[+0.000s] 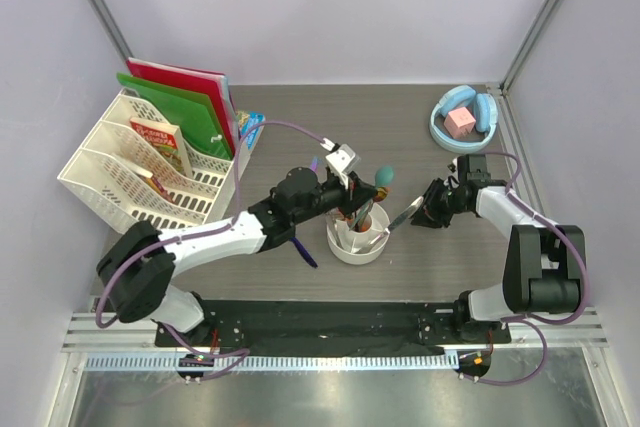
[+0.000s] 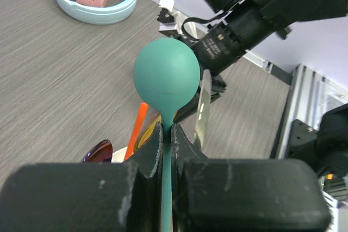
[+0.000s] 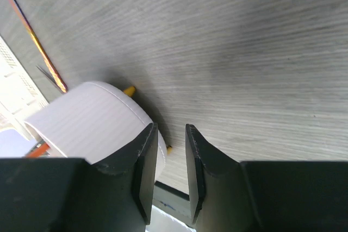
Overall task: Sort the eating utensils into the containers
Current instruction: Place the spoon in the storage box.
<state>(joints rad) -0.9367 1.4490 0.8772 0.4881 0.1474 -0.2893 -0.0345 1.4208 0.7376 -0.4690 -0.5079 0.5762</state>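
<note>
The white round cup (image 1: 358, 243) stands mid-table with several utensils upright in it. My left gripper (image 1: 352, 197) hovers over it, shut on the thin stem of a teal spoon (image 2: 165, 74) whose round bowl points away (image 1: 385, 177). Below the jaws in the left wrist view are an orange chopstick (image 2: 137, 129), a gold piece (image 2: 145, 135) and an iridescent purple spoon (image 2: 99, 151). A silver piece (image 1: 405, 215) leans out of the cup toward my right gripper (image 1: 422, 210). That gripper (image 3: 169, 131) sits low beside the cup (image 3: 92, 118), jaws apart with nothing between them.
A purple utensil (image 1: 303, 247) lies on the table under the left arm. The white lattice rack (image 1: 140, 172) with books and folders fills the back left. The light blue bowl (image 1: 440, 132) with a pink cube (image 1: 459, 123) sits at the back right.
</note>
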